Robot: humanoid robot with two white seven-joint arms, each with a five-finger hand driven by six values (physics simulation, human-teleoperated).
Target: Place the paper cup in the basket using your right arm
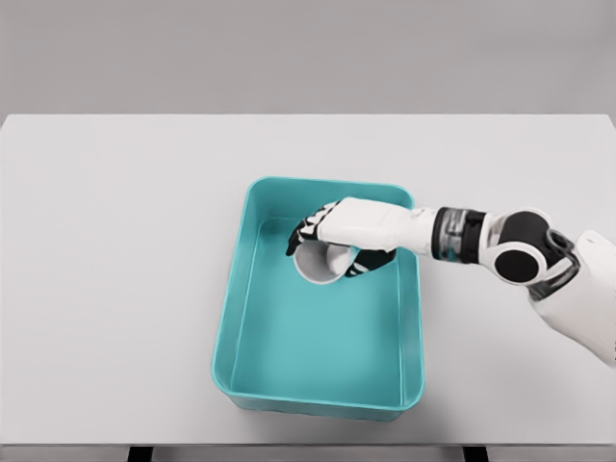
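Note:
A teal rectangular basket (241, 318) sits in the middle of the white table. My right hand (332, 241) reaches in from the right and hangs over the basket's far half. Its fingers are curled around a white paper cup (320, 262), which is tipped on its side with the open mouth facing the lower left. The cup is inside the basket's outline, above its floor; whether it touches the floor I cannot tell. My left arm does not show.
The white table (115, 241) stretches wide to the left and right of the basket, with a grey wall behind. The table's front edge runs just below the basket's near rim.

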